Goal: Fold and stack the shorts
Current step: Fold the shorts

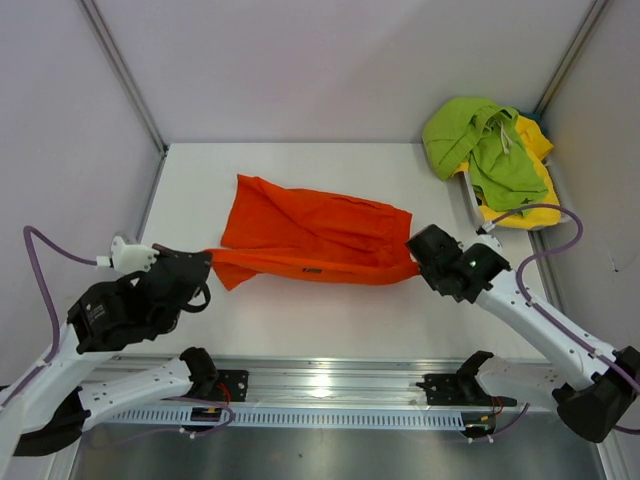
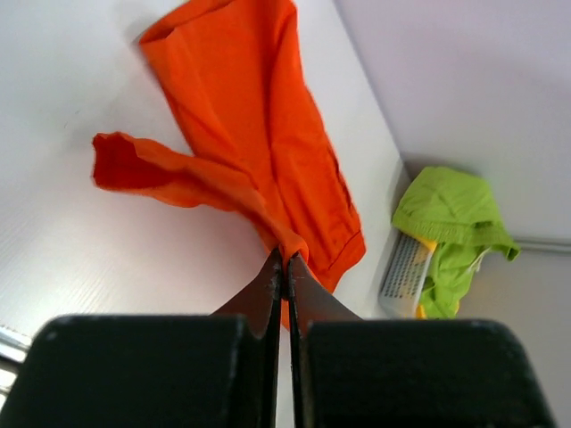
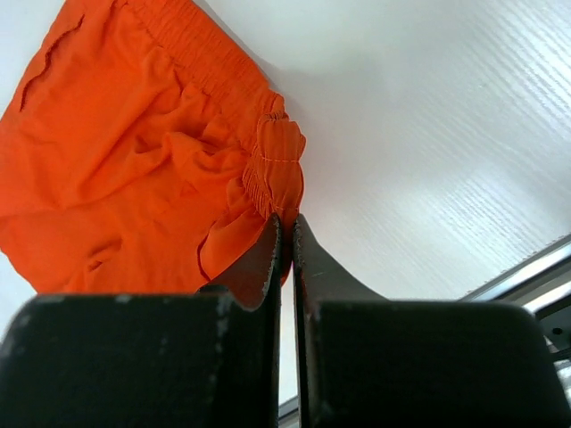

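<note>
1. My left claw (image 2: 285, 260) is closed tight. It pinches a bit of the orange shorts (image 1: 310, 235) at their left end.
2. My right claw (image 3: 285, 227) is closed tight too. It pinches the same orange shorts at their right end, right on the stretchy, bunched-up band.
3. So the orange shorts are between my two claws. They sit in the middle of the white tabletop (image 1: 330, 320).
4. The far part of the orange shorts lies flat on the tabletop. It has a lot of wrinkles.
5. The near edge runs in a long line from one claw to the other.
6. By my left claw the cloth goes up off the tabletop to my fingers. A loose flap sticks out to the side there.
7. There is a small dark mark on the orange cloth close to the near edge. I cannot tell what it is.
8. The green shorts (image 1: 478, 140) are far away in the back right corner. They are all heaped up, not folded.
9. The yellow shorts (image 1: 538, 142) are under the green ones. Only a bit of yellow peeks out.
10. This heap rests on a white basket (image 2: 406, 272) with little holes in its side.
11. The orange shorts and the heap do not touch.
</note>
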{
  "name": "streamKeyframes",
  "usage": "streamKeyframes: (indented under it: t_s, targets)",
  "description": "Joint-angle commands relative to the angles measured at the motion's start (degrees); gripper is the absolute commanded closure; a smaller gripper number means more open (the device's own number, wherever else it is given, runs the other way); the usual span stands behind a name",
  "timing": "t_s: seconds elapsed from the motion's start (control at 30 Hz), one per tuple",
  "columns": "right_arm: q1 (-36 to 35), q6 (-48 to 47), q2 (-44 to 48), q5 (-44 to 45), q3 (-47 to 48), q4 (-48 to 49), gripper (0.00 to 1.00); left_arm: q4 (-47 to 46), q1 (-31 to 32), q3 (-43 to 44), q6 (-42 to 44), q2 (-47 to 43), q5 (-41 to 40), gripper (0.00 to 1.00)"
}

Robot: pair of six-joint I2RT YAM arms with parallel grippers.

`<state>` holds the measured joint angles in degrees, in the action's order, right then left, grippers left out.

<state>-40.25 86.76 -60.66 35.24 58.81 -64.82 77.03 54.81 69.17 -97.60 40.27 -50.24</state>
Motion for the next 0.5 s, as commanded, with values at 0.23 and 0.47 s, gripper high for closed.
streamKeyframes:
  t_s: [0.23,0.47]
  targets:
    - [1.9,-0.9,-5.4,6.0,7.4,0.7,1.00,-13.1,-12.2,-2.1,17.7,4.4,-0.6,1.00]
    - [5.8,-3.7,-6.0,4.1,7.9,4.8,1.00,-28.2,-35.7,-5.5,37.5,6.5,19.9,1.00]
